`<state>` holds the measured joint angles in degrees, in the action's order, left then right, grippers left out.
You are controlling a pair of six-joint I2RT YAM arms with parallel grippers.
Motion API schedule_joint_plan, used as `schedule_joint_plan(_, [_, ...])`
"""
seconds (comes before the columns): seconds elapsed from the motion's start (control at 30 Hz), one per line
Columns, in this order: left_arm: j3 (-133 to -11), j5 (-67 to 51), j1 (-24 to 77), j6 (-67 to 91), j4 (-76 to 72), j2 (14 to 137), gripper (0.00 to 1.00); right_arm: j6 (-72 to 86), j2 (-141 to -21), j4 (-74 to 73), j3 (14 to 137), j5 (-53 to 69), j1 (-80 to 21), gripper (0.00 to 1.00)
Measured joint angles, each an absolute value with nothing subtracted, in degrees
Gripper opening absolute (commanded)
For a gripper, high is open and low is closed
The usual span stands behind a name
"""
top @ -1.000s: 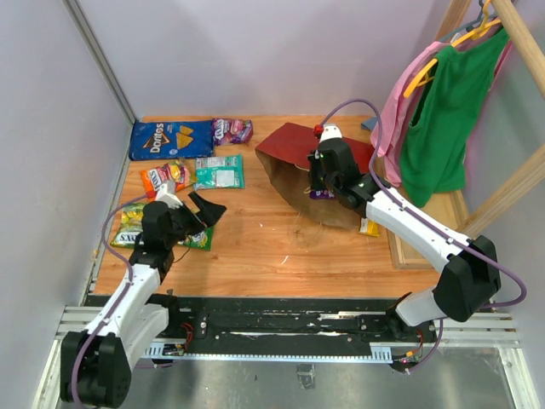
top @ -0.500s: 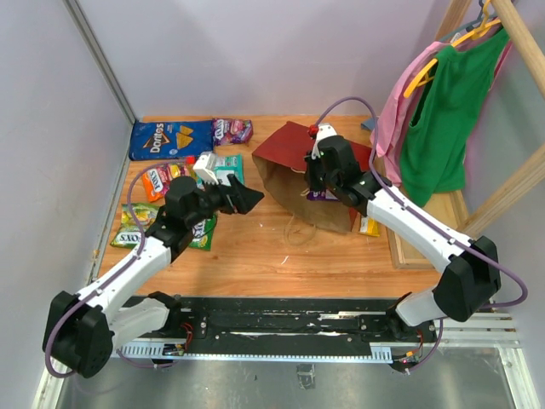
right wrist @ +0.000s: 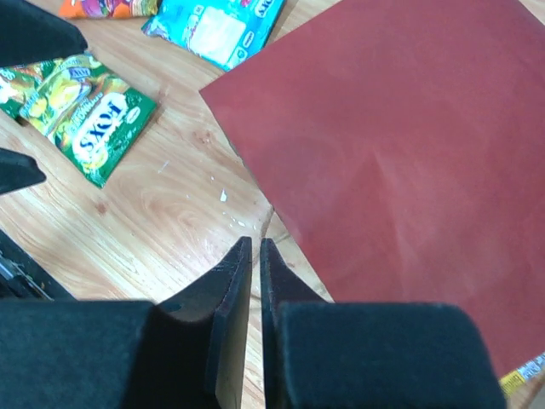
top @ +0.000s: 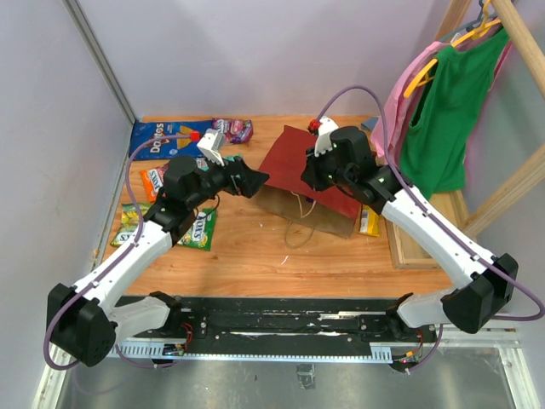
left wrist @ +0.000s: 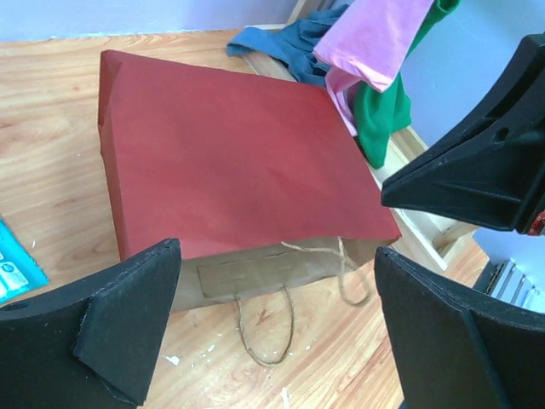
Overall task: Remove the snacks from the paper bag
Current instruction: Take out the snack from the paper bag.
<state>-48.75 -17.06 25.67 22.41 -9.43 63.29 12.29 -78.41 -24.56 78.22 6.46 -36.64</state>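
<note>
Quick count: one bag, one Doritos, one purple packet, one orange packet, two green packets, one teal packet, one yellow bar.

1. The red paper bag lies flat on its side across the centre.
2. Its brown mouth and twisted loop handles point to 6 o'clock.
3. The left gripper is spread wide, with its fingers at 7 and 4 o'clock.
4. A teal packet shows at 9 o'clock.
5. A pink garment and a green garment hang at 1 o'clock.
</note>
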Motion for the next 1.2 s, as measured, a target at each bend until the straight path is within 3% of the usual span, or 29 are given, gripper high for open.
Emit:
schedule_joint_plan(0.13, [-49.2, -18.1, 27.6, 19.3, -9.0, 63.8, 1.0, 9.7, -77.6, -27.9, 78.4, 7.4, -36.6, 0.11])
schedule_joint_plan(0.3, [-50.8, -17.1, 33.4, 14.9, -7.3, 65.1, 1.0, 7.6, -76.4, -30.8, 78.7, 5.5, -36.6, 0.47])
schedule_joint_plan(0.5, [-50.8, -16.5, 34.2, 14.1, -3.3, 66.7, 1.0, 7.6, -68.2, -30.2, 75.2, 0.1, -34.5, 0.68])
schedule_joint_plan(0.77, [-50.8, -2.1, 47.5, 7.2, 4.6, 65.4, 1.0, 10.5, -60.9, -27.2, 69.9, -3.2, -30.5, 0.74])
schedule_joint_plan(0.93, [-52.9, 1.0, 49.7, 6.8, 8.2, 65.9, 0.99, 11.2, -60.7, -26.8, 68.8, -3.2, -30.5, 0.74])
schedule_joint_plan(1.2, [-59.8, -4.5, 49.6, 8.8, 8.8, 75.3, 0.78, 11.7, -60.0, -26.7, 67.4, -3.0, -30.5, 0.74])
